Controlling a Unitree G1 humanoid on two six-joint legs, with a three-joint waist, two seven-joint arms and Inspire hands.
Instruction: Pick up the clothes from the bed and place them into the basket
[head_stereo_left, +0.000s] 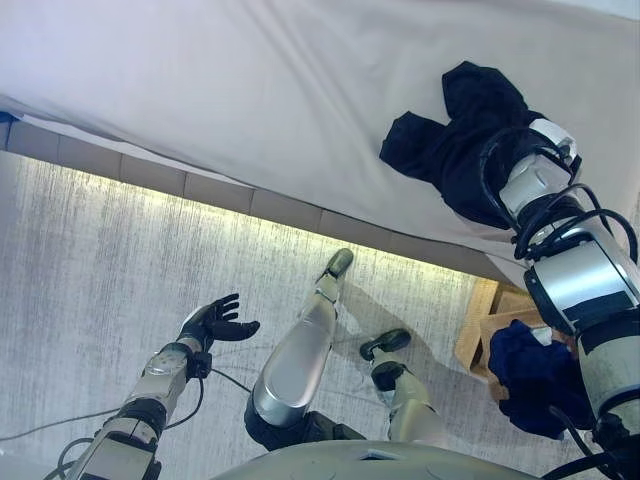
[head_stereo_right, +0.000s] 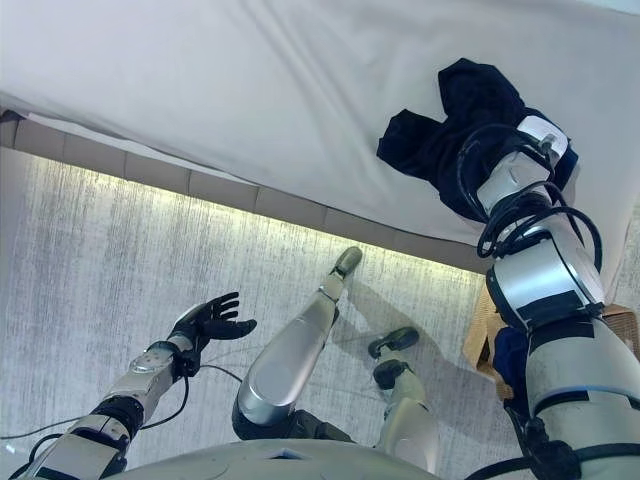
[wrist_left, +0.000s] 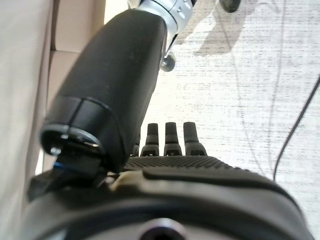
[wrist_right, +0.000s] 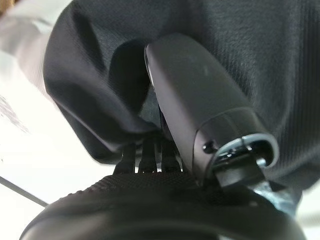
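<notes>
Right hand buried in the last garment on the bed

The crumpled black cloth garment (head_stereo_left: 455, 140) lies on the pale sheeted bed (head_stereo_left: 250, 90); the right hand (wrist_right: 200, 95) pushes into its folds, likely to grasp, though whether its fingers have closed I cannot tell. The left hand (head_stereo_left: 215, 322) hangs spread over the floor, empty. The wooden basket (head_stereo_left: 478, 325) already holds 1 dark blue garment (head_stereo_left: 535, 375).

Garment (head_stereo_left: 455, 140) at the right hand (wrist_right: 200, 115): black, plain. Sheet (head_stereo_left: 250, 90) beneath it: pale grey-white, plain. Bed edge (head_stereo_left: 220, 190): beige. Basket (head_stereo_left: 480, 330) near the right arm: light wood; cloth (head_stereo_left: 535, 375) in it: dark blue. Floor (head_stereo_left: 90, 270) under the left hand (head_stereo_left: 215, 322): pale grey, streaked.
</notes>
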